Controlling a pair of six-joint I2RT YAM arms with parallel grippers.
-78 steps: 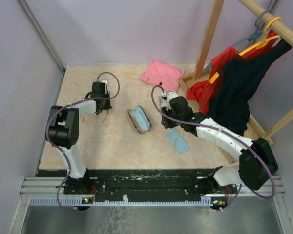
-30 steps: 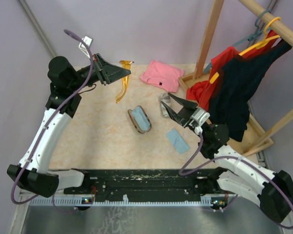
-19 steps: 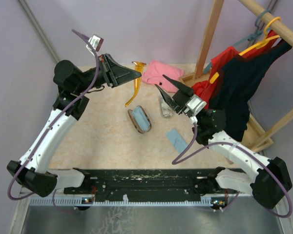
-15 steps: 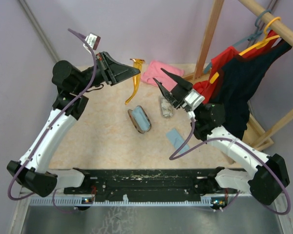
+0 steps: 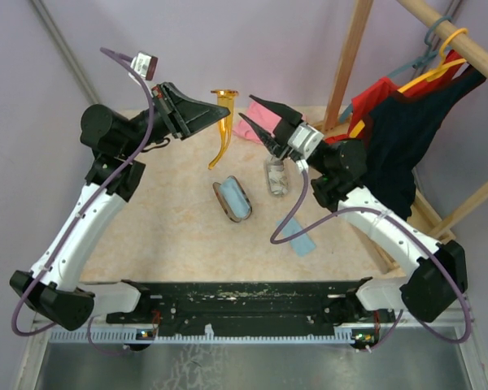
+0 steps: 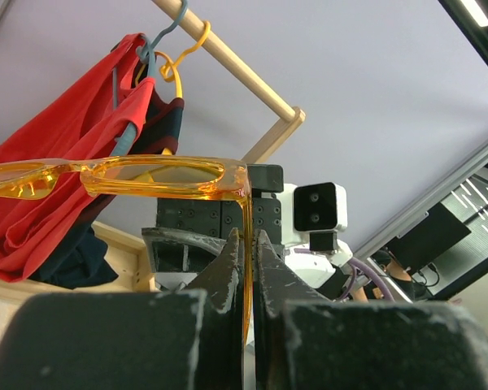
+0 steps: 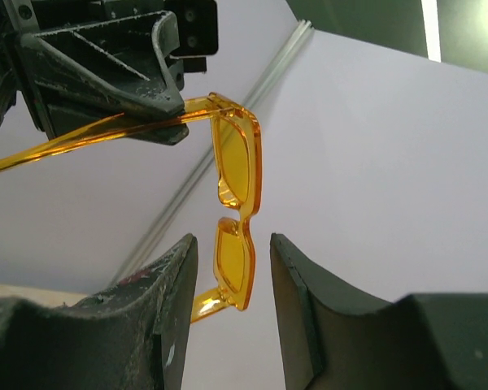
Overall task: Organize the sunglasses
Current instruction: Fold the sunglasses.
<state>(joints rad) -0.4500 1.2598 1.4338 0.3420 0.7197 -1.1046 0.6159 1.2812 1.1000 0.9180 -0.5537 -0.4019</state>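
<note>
Hanging in the air above the far side of the beige table (image 5: 171, 236), the orange-amber translucent sunglasses (image 5: 222, 122) are pinched by the left gripper (image 5: 214, 112). Its two dark fingers (image 6: 228, 272) are pressed together on one thin amber arm of the pair, close to the hinge. In the left wrist view the front of the frame (image 6: 154, 175) runs out sideways above the grip. The other arm trails down towards the table.

Facing it from the other side, the right gripper (image 5: 246, 111) is raised to the same height, just beside the glasses. Its fingers stand partly apart and hold nothing. From the right wrist camera the amber lenses (image 7: 234, 211) show in the gap between those fingers (image 7: 175, 276), though I cannot tell whether anything touches.

Down on the table lies an open oblong brown-rimmed case (image 5: 220, 197) with a light blue cloth (image 5: 237, 201) inside. Just right of it is a small grey patterned case (image 5: 276, 177). Nearer the arms lies a loose light blue cloth (image 5: 298, 240).
</note>
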